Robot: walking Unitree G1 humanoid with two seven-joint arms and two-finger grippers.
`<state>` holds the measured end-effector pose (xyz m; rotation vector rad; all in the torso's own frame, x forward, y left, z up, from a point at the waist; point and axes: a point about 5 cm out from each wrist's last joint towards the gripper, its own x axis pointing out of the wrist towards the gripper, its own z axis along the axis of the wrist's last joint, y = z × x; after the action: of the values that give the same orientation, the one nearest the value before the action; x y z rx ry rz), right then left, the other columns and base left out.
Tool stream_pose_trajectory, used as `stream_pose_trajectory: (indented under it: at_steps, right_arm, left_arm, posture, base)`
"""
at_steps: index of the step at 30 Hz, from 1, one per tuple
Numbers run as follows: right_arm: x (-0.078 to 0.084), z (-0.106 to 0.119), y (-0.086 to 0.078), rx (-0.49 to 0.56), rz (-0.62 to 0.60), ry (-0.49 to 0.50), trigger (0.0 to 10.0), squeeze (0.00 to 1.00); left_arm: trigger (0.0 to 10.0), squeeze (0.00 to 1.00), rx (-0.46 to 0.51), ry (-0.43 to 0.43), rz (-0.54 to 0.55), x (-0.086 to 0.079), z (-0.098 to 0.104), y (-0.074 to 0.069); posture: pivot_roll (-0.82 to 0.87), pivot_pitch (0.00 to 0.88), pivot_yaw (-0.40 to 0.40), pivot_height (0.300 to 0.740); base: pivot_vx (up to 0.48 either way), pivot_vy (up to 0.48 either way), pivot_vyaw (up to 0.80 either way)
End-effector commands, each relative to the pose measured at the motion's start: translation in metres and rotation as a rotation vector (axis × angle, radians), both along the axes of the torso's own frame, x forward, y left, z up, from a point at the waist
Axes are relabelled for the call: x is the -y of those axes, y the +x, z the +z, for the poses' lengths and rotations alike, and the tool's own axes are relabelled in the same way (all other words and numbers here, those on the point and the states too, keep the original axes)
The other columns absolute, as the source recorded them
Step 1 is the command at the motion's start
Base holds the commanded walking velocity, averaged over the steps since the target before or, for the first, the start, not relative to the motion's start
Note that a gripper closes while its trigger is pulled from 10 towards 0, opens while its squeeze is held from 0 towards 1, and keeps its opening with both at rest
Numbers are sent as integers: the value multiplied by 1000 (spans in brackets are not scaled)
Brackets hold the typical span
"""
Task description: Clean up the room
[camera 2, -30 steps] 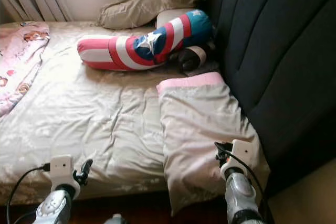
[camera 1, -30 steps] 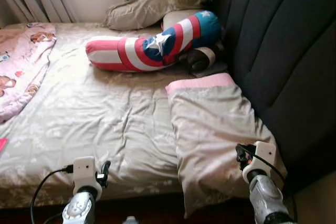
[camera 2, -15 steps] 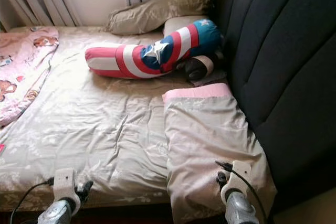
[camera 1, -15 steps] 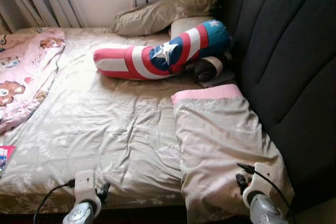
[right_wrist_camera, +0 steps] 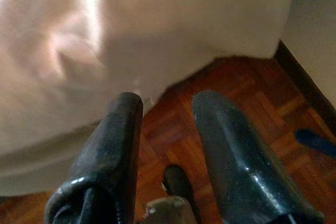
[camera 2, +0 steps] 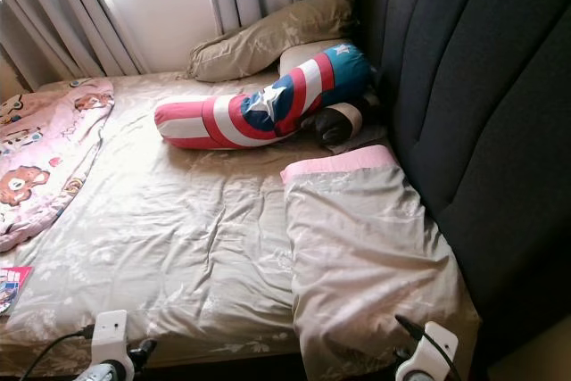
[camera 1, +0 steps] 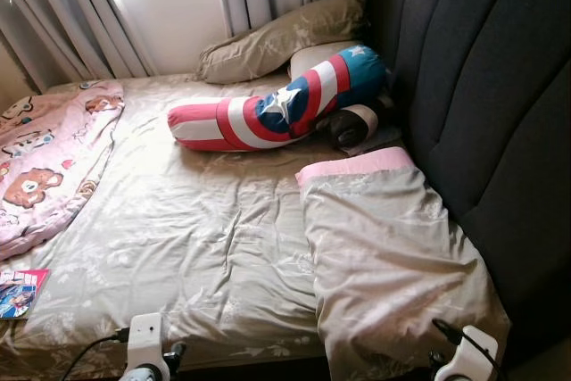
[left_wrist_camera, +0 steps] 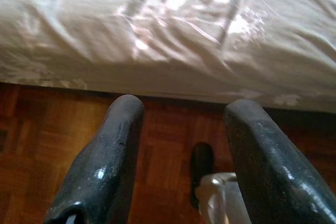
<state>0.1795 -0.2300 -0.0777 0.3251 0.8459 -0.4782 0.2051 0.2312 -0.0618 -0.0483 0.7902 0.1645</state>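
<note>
A wrinkled beige sheet covers the bed (camera 1: 196, 247). On its right side lies a beige pillow with a pink edge (camera 1: 393, 256), its near end hanging over the bed's front. A red, white and blue star bolster (camera 1: 277, 109) lies across the head end, against a beige pillow (camera 1: 277, 33). A pink teddy-bear blanket (camera 1: 49, 158) is bunched at the left. My left gripper (left_wrist_camera: 181, 111) hangs open above the wooden floor before the bed's edge. My right gripper (right_wrist_camera: 168, 103) is open too, just in front of the pillow's overhang, holding nothing.
A dark padded headboard (camera 1: 482, 86) runs along the right. Grey curtains (camera 1: 80, 15) and a bright window stand behind the bed. A colourful booklet (camera 1: 20, 290) lies at the bed's front left corner. Parquet floor (left_wrist_camera: 47, 140) runs below the bed.
The camera has tilted up, bringing the window and booklet into view. Both arms have sunk to the bottom edge of the picture. Nothing on the bed has moved.
</note>
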Motion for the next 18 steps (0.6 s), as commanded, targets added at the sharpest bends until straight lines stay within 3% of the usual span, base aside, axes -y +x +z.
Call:
stream_pose_trajectory:
  at_steps: [1,6,10,15,18]
  right_arm:
    - [0,-2,-3,-21,22,-1,10000,0]
    - [-2,-2,-3,-17,61,7,10000,0]
    - [-12,0,5,-13,150,15,10000,0]
    - [-14,-1,5,-20,162,15,10000,0]
    - [-16,-3,3,-30,194,9,10000,0]
  left_arm:
    - [10000,0,-47,1,-3,3,-6,-9]
    - [10000,0,-75,-6,14,0,-11,-18]
    - [10000,0,-113,-8,43,-8,-16,-34]
    - [10000,0,-135,-11,55,-13,-20,-44]
    - [10000,0,-143,-10,54,-16,-20,-49]
  posture:
    - [-30,0,69,740]
    - [-13,0,50,740]
    - [-3,0,21,740]
    - [-2,0,19,740]
    - [1,0,21,740]
  base:
    - [0,0,0]
    - [0,0,0]
    - [0,0,0]
    - [0,0,0]
    - [0,0,542]
